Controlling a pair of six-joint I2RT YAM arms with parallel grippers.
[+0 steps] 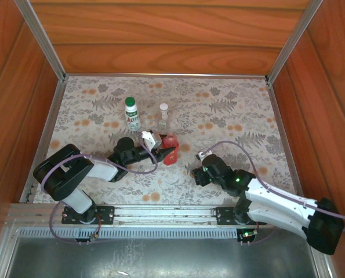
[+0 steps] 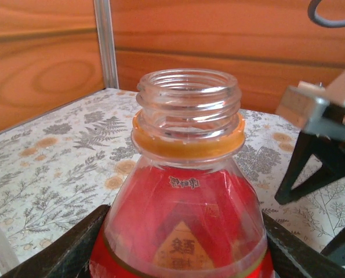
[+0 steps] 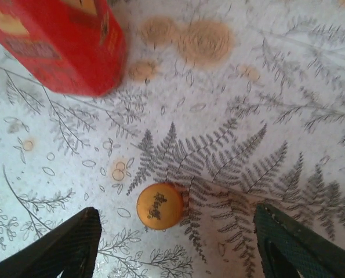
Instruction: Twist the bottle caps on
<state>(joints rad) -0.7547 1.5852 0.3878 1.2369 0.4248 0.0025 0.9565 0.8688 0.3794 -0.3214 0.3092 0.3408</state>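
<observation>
The red bottle (image 2: 184, 214) stands upright on the mat with its threaded neck (image 2: 188, 98) bare above an orange ring. My left gripper (image 1: 163, 153) is shut on its body, one dark finger (image 2: 62, 255) on each side. The orange cap (image 3: 159, 206) lies flat on the mat, apart from the red bottle (image 3: 62, 46). My right gripper (image 3: 177, 223) hangs open over it, and the fingers (image 3: 62, 249) stand either side without touching it. The white bottle (image 1: 131, 117) carries a green cap (image 1: 130, 101). The tiny clear bottle (image 1: 163, 120) carries a white cap (image 1: 163, 107).
The flowered mat (image 1: 230, 116) is walled in by wooden panels (image 1: 160, 35) at the back and both sides. A metal rail (image 1: 160, 214) runs along the near edge. The right arm's gripper (image 2: 317, 145) stands close to the right of the red bottle.
</observation>
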